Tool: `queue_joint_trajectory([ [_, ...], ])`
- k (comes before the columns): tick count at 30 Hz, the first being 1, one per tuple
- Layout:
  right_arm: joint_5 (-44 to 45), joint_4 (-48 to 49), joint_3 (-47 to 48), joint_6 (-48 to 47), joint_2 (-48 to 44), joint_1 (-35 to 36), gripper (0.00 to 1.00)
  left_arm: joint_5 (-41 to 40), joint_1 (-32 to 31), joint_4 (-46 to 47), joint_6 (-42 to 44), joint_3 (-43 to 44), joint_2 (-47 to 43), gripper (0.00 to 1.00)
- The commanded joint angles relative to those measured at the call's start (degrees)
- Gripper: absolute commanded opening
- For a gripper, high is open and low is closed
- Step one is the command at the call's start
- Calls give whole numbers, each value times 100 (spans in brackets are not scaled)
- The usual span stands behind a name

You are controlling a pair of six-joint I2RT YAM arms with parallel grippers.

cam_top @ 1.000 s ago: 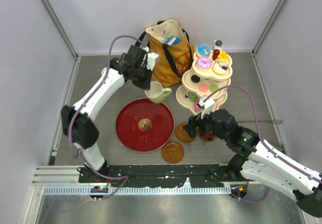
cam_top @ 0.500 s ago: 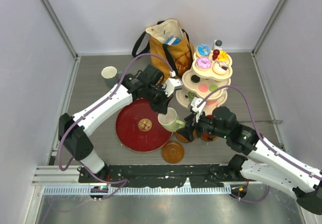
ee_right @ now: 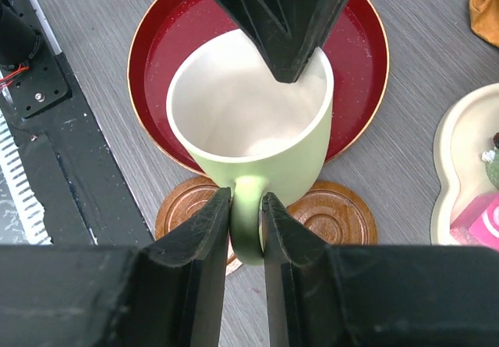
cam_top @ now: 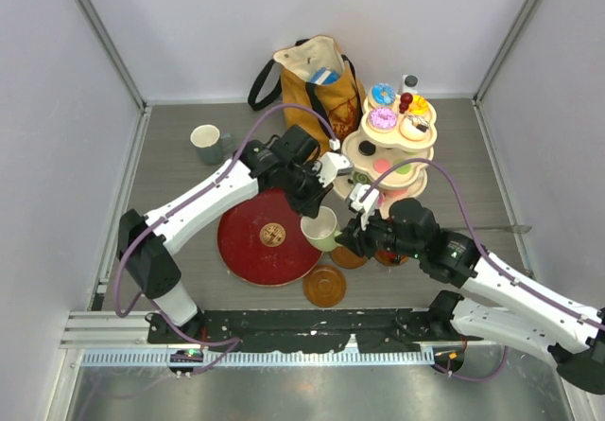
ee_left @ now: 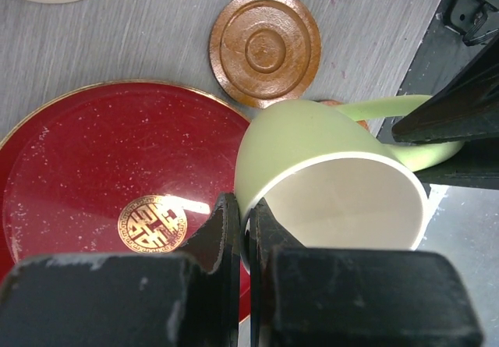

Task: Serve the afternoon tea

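Black left hand (ee_left: pixel 243 224): clamped tight on the rim of the pale green mug (ee_left: pixel 312 140), one finger inside and one outside.
Right hand (ee_right: pixel 246 203): narrowed right down on the mug's handle, fingers pressing both sides. It looks like a firm pinch.
Why two grips: this reads as a mid-air handover, since a handle hold lets the mug go down upright.
Mug position: off the desk (cam_top: pixel 473 156), above the brown saucers (ee_right: pixel 335 213), at the red tray's (cam_top: pixel 246 246) edge.
Next call: I'd judge the rim grip lets go first, then down onto a saucer.
Further out: the cream three-tier stand (cam_top: pixel 354 149), loaded with sweets, sits just behind.
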Motion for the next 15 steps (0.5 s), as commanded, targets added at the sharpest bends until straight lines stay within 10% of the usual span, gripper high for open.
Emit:
queue_joint_trajectory([
  [1,139,-139,229,-78,95,124,26,175,-131,-16,-29,593,-2,0],
  [9,833,-288,352,10,491,265,6,-141,-465,-140,-38,831,69,0],
  [15,1792,-227,90,888,53,265,6,-590,-474,88,-187,656,-160,52],
])
